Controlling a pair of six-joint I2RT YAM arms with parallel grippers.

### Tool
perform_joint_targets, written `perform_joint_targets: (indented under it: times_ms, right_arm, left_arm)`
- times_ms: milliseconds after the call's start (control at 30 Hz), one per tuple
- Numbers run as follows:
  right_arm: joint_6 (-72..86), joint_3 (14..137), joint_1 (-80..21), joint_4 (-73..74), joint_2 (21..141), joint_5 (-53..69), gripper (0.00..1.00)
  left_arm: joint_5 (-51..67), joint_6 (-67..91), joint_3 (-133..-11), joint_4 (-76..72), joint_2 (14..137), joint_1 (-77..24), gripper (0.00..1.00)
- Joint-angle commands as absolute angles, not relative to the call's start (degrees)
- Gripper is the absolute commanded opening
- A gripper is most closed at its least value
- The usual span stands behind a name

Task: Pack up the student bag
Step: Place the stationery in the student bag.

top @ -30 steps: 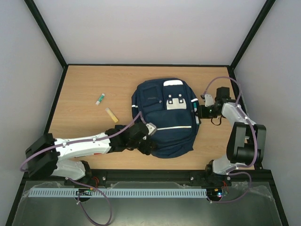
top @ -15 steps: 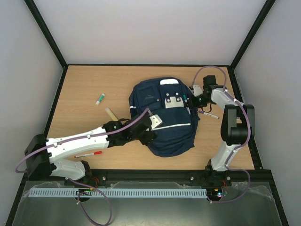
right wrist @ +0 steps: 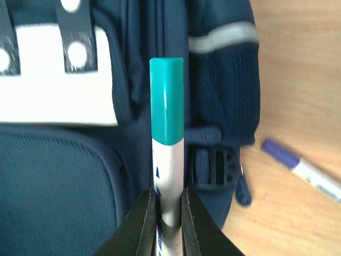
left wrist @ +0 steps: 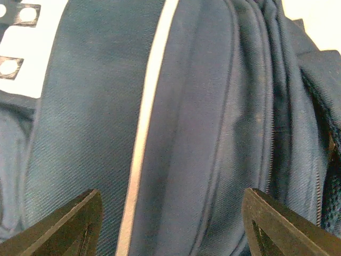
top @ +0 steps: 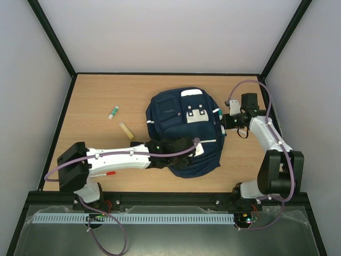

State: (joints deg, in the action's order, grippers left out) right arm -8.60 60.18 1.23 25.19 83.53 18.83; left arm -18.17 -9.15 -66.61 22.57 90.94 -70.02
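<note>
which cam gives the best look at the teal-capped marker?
Right wrist: the teal-capped marker fills mid-frame, pinched by the right end effector above the student bag. Top external shows only a teal speck; left wrist just bag fabric.

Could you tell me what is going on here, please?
Two robot arms are packing a navy blue fabric backpack on the wooden table. The right claw is shut on a teal-capped white marker over the bag's side. The left claw hovers open over its front. A purple-capped marker lies loose nearby.

Navy student bag (top: 173, 120) lying flat, front up.
White stripes, white-grey two-dot patch; sits centre-right on the wooden surface (top: 96, 96).
</note>
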Motion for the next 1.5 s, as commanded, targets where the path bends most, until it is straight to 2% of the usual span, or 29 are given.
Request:
perform_joint_targets:
  times_ms: [0, 400, 667, 1133, 1467]
  right_arm:
    - [-9.1, 52.0, 2.7, 22.8, 77.0, 17.9, 0.01]
    - [-8.9, 49.0, 5.3, 21.0, 75.1, 22.3, 0.01]
    - [-9.1, 48.8, 5.4, 20.9, 75.6, 22.6, 0.01]
    - [-9.3, 48.6, 5.6, 20.8, 76.0, 22.7, 0.01]
    - [-9.2, 48.6, 5.6, 20.8, 76.2, 22.9, 0.01]
  left_arm:
    - [-21.5, -13.7, -69.2, 21.7, 94.8, -72.5, 0.73]
    - [-31.6, -18.6, -70.7, 15.9, 104.0, -73.6, 0.72]
    - [-37.3, -20.5, -70.8, 9.7, 101.7, -72.9, 0.68]
    - [-39.8, -21.6, -69.8, 6.2, 101.4, -70.0, 0.66]
    - [-40.7, -25.7, -66.5, 5.5, 103.1, -70.0, 0.68]
